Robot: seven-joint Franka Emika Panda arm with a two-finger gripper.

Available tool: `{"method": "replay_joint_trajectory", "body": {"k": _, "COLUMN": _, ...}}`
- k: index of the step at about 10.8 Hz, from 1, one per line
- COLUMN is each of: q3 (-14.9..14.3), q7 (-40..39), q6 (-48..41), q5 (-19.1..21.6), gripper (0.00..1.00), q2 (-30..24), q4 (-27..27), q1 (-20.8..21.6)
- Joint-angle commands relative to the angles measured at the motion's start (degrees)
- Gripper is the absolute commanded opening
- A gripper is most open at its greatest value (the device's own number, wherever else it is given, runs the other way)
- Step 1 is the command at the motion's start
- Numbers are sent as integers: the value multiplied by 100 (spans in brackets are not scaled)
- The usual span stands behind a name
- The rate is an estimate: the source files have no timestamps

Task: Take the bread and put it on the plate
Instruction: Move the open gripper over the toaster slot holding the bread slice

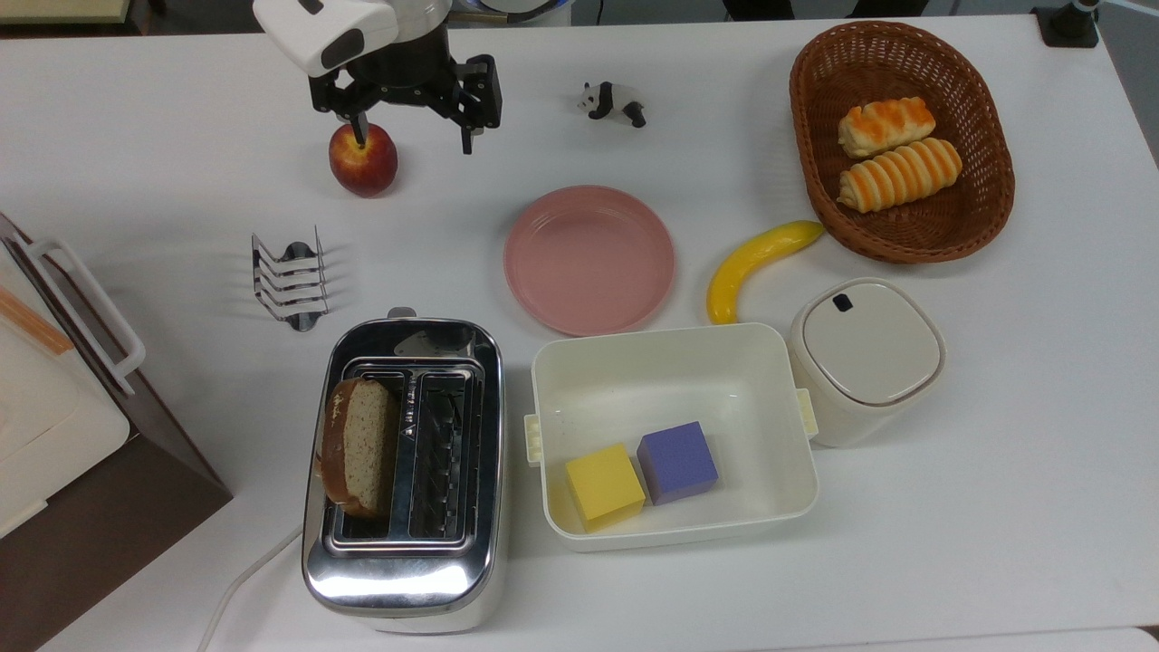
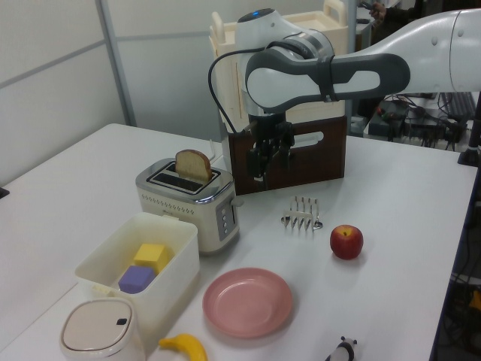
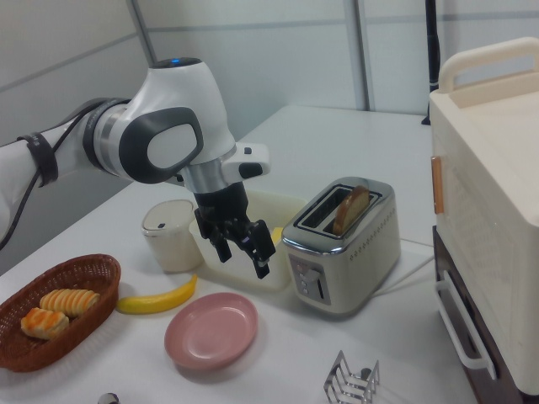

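Overhead, in the top view, the speckled tan slice of wholegrain bread [image 1: 355, 445] stands upright in the left slot of the shiny chrome two-slot toaster [image 1: 403, 580], near the bottom edge of the white table [image 1: 996, 507]. The round pink plate [image 1: 589, 259] lies bare at the middle of the table, apart from the toaster's top right corner and just above the rim of the white rectangular tub [image 1: 675, 362], which holds a yellow cube [image 1: 604, 484] and a purple cube [image 1: 677, 462]. A yellow banana [image 1: 756, 263] lies just right of the plate. The black two-finger end effector [image 1: 412, 131] hangs near the top edge with its fingers spread wide and nothing between them; a red apple [image 1: 363, 161] sits under the finger on the left of the view. Open table surface lies between apple, plate and toaster, broken only by a small metal toast rack [image 1: 290, 279].

From the left view, the bread [image 2: 194, 164] pokes above the toaster [image 2: 192, 207], and the end effector [image 2: 269, 154] hangs well above the table, in front of a brown and cream cabinet [image 2: 301, 162]. The plate [image 2: 248, 302] lies near the middle of the table.

Seen from the right view, the end effector [image 3: 240, 252] is open and high above the plate [image 3: 210, 331], beside the toaster [image 3: 341, 244] with the bread [image 3: 352, 208] leaning in its far slot.
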Motion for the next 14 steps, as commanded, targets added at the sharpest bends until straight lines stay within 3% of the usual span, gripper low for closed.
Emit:
{"method": "replay_joint_trajectory", "body": {"k": 1, "q3": -41, "q7": -127, "q6": 218, "q5": 91, "gripper": 100, "q2": -87, "q4": -107, "q1": 14}}
{"method": "replay_joint_trajectory", "body": {"k": 8, "q3": -76, "q7": -13, "q6": 1043, "q5": 328, "gripper": 100, "q2": -96, "q4": 34, "q1": 5}}
{"method": "replay_joint_trajectory", "body": {"k": 14, "q3": -111, "q7": 707, "q6": 3993, "q5": 417, "gripper": 100, "q2": 799, "q4": 43, "q1": -48}}
